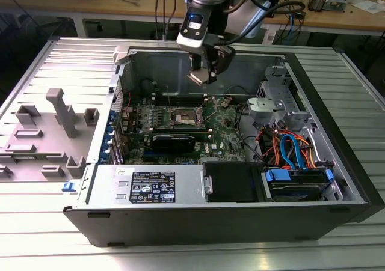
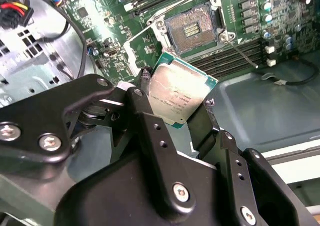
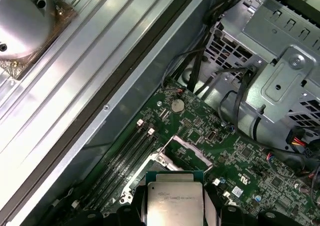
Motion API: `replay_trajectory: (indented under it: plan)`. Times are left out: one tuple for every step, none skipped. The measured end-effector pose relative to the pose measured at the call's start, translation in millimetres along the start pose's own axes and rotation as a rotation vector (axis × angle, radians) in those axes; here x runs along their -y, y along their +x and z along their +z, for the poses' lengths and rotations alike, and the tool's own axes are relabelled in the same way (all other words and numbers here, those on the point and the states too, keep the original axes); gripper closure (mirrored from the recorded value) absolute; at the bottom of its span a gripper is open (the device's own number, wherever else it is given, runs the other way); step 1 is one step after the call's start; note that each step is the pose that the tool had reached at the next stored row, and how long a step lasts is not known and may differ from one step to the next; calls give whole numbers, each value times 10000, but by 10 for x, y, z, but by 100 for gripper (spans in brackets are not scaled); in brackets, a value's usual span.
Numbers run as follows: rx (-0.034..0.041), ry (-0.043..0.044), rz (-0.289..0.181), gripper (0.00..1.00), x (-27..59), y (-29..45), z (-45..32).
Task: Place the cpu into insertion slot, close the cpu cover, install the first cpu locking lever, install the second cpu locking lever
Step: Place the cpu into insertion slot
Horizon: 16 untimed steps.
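Hanging straight down from above, the arm carried its gripper [image 1: 203, 74] over the far part of the open computer case [image 1: 180, 223]. It was high above the green motherboard [image 1: 225, 133]. Its two black fingers [image 2: 150, 126] were clamped on opposite edges of the cpu [image 2: 181, 91], which sat tilted between them, above and well apart from the insertion slot [image 2: 192, 30]. The second wrist view gave the slot uncovered, with a dark centre, gold contacts and a silver rim. The first wrist view gave a round coin battery [image 3: 177, 105] on the board and a grey metal drive cage [image 3: 280, 80] beside it. The cpu [image 3: 175, 203] was square, with a dull silver top bearing faint print and a thin green border.
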<state>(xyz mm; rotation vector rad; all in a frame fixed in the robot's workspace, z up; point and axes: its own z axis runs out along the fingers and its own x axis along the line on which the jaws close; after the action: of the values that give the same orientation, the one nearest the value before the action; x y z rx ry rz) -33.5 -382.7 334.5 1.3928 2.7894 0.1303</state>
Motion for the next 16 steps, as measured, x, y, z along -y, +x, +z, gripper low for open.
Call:
replay_trajectory:
  plan:
    - [18,-3,219,45,0,0,2]
    - [31,-5,368,45,0,0,3]
    - [35,-6,430,45,0,0,3]
    - [37,-6,439,45,0,0,3]
    - [37,-7,440,45,0,0,4]
    - [37,-6,441,45,0,0,4]
    - [37,-6,442,45,0,0,4]
    - [37,-7,442,45,0,0,4]
    - [37,-7,443,45,1,-1,4]
    - [37,-9,444,45,3,-2,5]
    - [37,-7,443,45,6,-6,6]
    - [37,-8,442,45,8,-10,7]
    - [37,-6,442,45,12,-16,8]
    - [37,-6,442,45,15,-19,8]
    - [37,-6,442,45,18,-23,10]
    - [37,-7,442,45,22,-28,11]
